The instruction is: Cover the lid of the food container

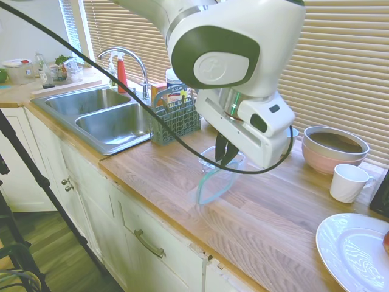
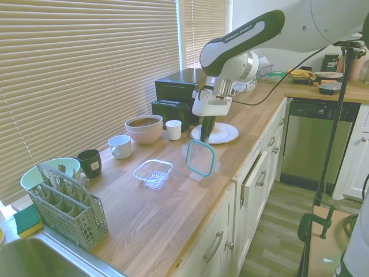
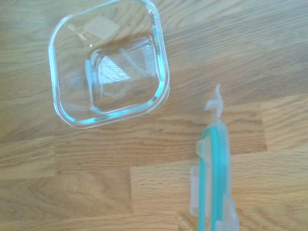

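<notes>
The teal-rimmed clear lid (image 2: 200, 158) hangs on edge above the wooden counter, with my gripper (image 2: 207, 132) shut on its top rim. In the first exterior view the lid (image 1: 214, 181) dangles below the dark fingers (image 1: 223, 152), partly in front of the container. The clear glass food container (image 2: 153, 173) sits empty on the counter, left of the lid and apart from it. The wrist view shows the container (image 3: 109, 62) from above and the lid (image 3: 213, 183) edge-on rising from the bottom.
A pink bowl (image 2: 144, 128), two white mugs (image 2: 120, 146) (image 2: 173, 129), a dark cup (image 2: 89, 163) and a mint-green bowl (image 2: 41, 173) line the window side. A grey cutlery basket (image 2: 66, 209) stands by the sink (image 1: 100, 115). A white plate (image 2: 222, 134) lies behind the gripper.
</notes>
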